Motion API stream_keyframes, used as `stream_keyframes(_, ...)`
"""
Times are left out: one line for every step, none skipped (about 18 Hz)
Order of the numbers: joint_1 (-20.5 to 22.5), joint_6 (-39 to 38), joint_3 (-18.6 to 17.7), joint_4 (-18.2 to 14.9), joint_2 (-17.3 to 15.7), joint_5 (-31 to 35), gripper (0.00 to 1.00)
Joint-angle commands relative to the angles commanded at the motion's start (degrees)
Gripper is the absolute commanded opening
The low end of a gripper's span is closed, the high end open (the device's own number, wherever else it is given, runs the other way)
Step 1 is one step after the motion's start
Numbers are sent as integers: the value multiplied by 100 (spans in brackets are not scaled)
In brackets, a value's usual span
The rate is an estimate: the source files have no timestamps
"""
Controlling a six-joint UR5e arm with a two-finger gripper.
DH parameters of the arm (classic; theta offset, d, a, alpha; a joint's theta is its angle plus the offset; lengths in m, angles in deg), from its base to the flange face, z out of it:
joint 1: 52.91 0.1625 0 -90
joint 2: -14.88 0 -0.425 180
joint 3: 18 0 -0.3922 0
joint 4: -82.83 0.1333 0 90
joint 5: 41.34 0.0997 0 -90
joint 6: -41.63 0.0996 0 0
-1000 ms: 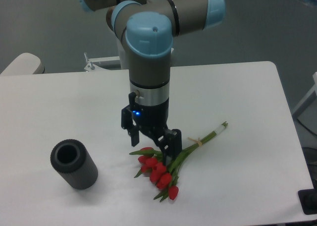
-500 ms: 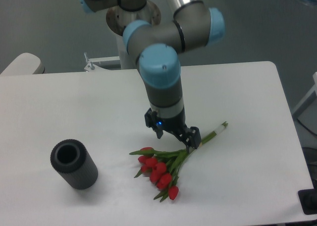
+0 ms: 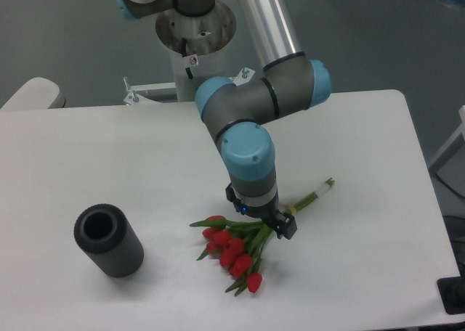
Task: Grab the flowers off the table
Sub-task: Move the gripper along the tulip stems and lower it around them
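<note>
The flowers (image 3: 234, 255), a bunch of red tulips with green stems, lie flat on the white table (image 3: 109, 149) right of centre near the front. The heads point to the lower left and the stem ends to the upper right. My gripper (image 3: 267, 226) points down and is low over the stems, just behind the red heads. It looks open, straddling the stems. One dark finger (image 3: 286, 228) shows at the stems' right side, while the other is hidden under the wrist. A tan band (image 3: 291, 209) ties the stems just beyond the gripper.
A black cylinder (image 3: 107, 240) stands upright at the front left of the table. The arm's base (image 3: 192, 26) rises behind the far edge. The table's right edge has a dark object (image 3: 454, 295) just past its front corner.
The gripper has moved right, from above the red heads to the stems, and has come down close to the table. The flowers and the black cylinder have not moved.
</note>
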Motion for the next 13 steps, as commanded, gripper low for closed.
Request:
stream_keyframes(53,62,-17,-9,9,-105,100)
stream_keyframes(70,62,-96,0,9,-219,100)
stream_keyframes(79,71,-184,17,18,-281,100)
stream_keyframes(106,63,-202,17,44,-290,100)
stream_keyframes(123,63,-194,17,114,-308,100)
stream_keyframes(123,63,-185,61,149,-386,100)
stream_keyframes(123,2,-202,131,210,-509,100)
stream_keyframes(123,-8,-220,184,237,-615,100)
stream_keyframes(123,-17,-281,210,237,-676,100)
stream_keyframes(123,-17,-299,211,246,-721,100)
stream_keyframes(123,-17,-282,211,264,-747,100)
stream_keyframes(123,-25,-238,211,281,-800,100)
stream_keyframes(123,-25,-220,219,299,-852,100)
